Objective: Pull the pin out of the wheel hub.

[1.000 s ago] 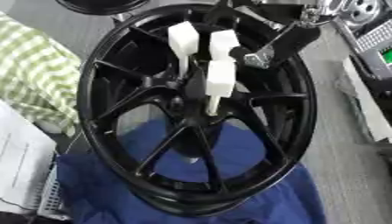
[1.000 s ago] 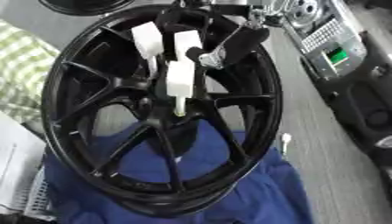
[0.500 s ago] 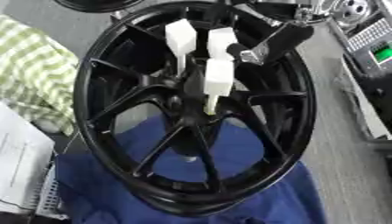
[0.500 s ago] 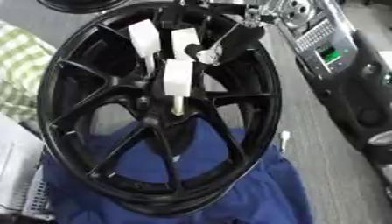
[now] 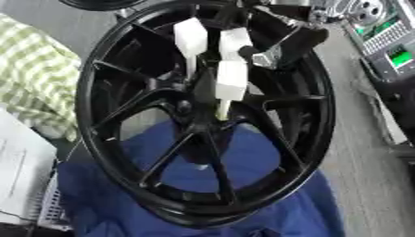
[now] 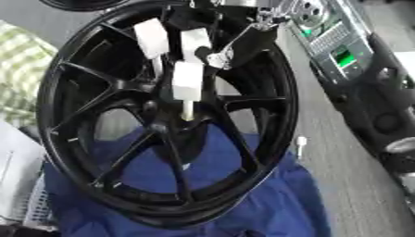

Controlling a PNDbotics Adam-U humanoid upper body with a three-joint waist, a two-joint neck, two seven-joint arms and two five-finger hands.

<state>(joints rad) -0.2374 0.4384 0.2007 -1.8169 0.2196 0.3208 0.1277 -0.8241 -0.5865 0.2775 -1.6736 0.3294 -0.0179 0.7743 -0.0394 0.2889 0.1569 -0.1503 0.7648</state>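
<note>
**Left eye view: hand by the pins at the hub**

Big black wheel [image 5: 203, 115] fills most of the shot, lying on a blue cloth [image 5: 251, 203] spread over the table, spokes running out from the hub [image 5: 188, 109] near the middle. The right hand [image 5: 235, 55] comes in from the top, black with dark fingertips. Three chunky white pin heads stand up from the hub, and a thin pale shaft [image 5: 222, 110] sticks out below the lowest one, its lower end right at the hub just beside the centre hole. Looks like the fingers are open beside the pin heads, though any contact is hard to make out.

Left hand doesn't show anywhere.

Off to the side: a green-and-white checked cloth [image 5: 32, 88] on the left, white paper [image 5: 20, 171] lower left, and some grey equipment with a green screen [image 6: 344, 58] on the right.
</note>
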